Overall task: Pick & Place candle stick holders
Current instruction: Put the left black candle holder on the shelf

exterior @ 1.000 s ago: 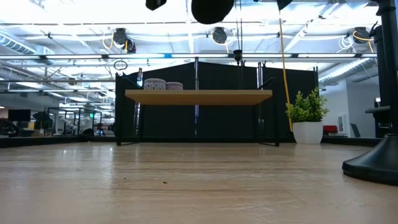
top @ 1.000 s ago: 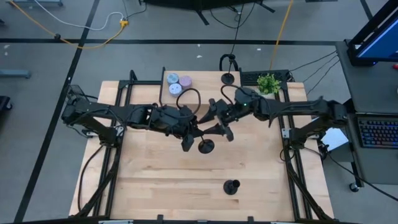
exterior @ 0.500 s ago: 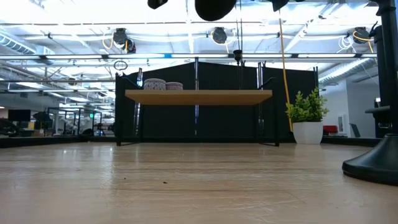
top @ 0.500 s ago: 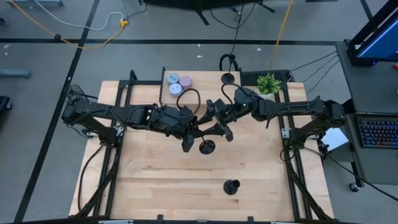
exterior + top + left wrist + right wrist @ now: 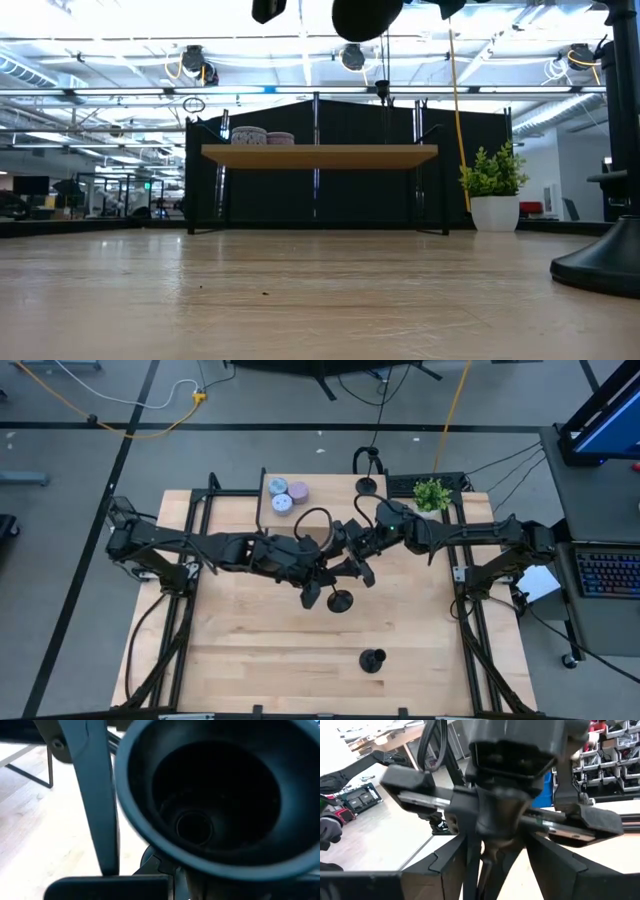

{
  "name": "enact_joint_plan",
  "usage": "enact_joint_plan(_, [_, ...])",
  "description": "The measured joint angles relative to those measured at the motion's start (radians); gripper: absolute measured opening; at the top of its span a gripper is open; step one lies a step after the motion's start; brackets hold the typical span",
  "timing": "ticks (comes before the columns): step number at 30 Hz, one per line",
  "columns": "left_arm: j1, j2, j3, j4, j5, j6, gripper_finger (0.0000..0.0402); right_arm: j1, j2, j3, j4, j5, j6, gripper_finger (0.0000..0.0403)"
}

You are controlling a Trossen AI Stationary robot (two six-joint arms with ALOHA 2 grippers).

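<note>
The left gripper (image 5: 318,582) is squeezed tight on a holder (image 5: 339,600), high above the table (image 5: 250,660). The right gripper (image 5: 347,555) is just beside it, fingers partly apart around the same holder. Another holder (image 5: 372,660) stands well away.

Held candle stick holder (image 5: 210,805): left wrist view shows only the hollow underside; stem and cup concealed, rim cut by the frame edge. Low view: round dark shape (image 5: 366,17) cropped at the top edge. Third candle stick holder (image 5: 600,262): base and part of stem visible, cropped at the right edge.
</note>
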Motion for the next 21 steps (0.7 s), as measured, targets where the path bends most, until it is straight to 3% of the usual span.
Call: enact_joint_plan(21, [-0.007,-0.001,0.000,-0.004,0.000,0.023,0.0013,0.001,0.000,0.000,-0.071,-0.003,0.016,0.0140])
